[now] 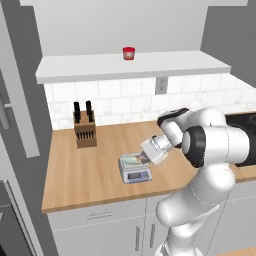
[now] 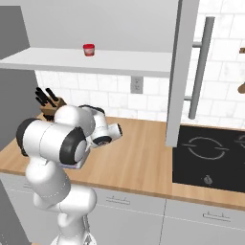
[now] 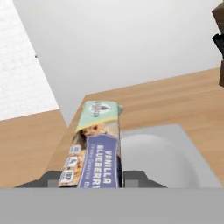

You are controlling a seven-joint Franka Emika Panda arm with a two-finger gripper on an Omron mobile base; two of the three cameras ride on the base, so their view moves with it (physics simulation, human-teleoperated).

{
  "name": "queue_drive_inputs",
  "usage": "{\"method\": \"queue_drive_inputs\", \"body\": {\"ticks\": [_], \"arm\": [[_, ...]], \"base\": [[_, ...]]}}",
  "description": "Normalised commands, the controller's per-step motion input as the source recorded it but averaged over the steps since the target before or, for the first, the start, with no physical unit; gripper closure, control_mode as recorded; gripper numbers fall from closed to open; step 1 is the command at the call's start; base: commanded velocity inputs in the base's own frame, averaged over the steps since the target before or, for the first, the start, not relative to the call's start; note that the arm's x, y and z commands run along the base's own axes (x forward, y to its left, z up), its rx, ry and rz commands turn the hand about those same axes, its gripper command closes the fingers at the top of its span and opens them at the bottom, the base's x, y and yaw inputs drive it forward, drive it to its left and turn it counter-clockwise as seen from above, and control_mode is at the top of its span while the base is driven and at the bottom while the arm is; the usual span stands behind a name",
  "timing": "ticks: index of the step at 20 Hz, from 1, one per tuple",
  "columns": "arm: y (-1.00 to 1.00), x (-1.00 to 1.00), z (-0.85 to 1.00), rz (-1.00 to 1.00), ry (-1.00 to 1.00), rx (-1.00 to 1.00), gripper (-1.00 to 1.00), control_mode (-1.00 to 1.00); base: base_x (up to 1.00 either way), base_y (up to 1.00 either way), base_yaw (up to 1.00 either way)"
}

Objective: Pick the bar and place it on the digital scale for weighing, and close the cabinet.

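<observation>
The gripper (image 3: 92, 177) is clamping the bar (image 3: 97, 146), its beige-and-blue wrapper pointing toward 12 o'clock, over the scale (image 3: 164, 153).

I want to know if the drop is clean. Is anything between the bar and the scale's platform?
Nothing visible. In the hand view the bar is held in the end effector, with the scale's bare pale platform just past it. The knife block stands apart, off to the side.
</observation>
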Motion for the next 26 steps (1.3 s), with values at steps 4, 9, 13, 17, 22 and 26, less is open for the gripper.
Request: {"method": "queue_drive_inputs", "body": {"ticks": [4, 9, 13, 17, 22, 26], "arm": [[0.01, 0.23, -0.31, 0.00, 0.00, 0.00, 1.00, -1.00], [0.07, 0.05, -0.07, 0.00, -0.05, 0.00, -1.00, -1.00], [0.00, -0.02, 0.00, 0.00, -0.11, 0.00, -1.00, -1.00], [0.00, -0.08, 0.00, 0.00, -0.09, 0.00, -1.00, -1.00], [0.00, -0.06, 0.01, 0.00, -0.10, 0.00, -1.00, -1.00], [0.00, -0.23, 0.23, 0.00, -0.17, 0.00, -1.00, -1.00]], "base": [[0.00, 0.00, 0.00], [0.00, 0.00, 0.00], [0.00, 0.00, 0.00], [0.00, 0.00, 0.00], [0.00, 0.00, 0.00], [0.00, 0.00, 0.00]]}}
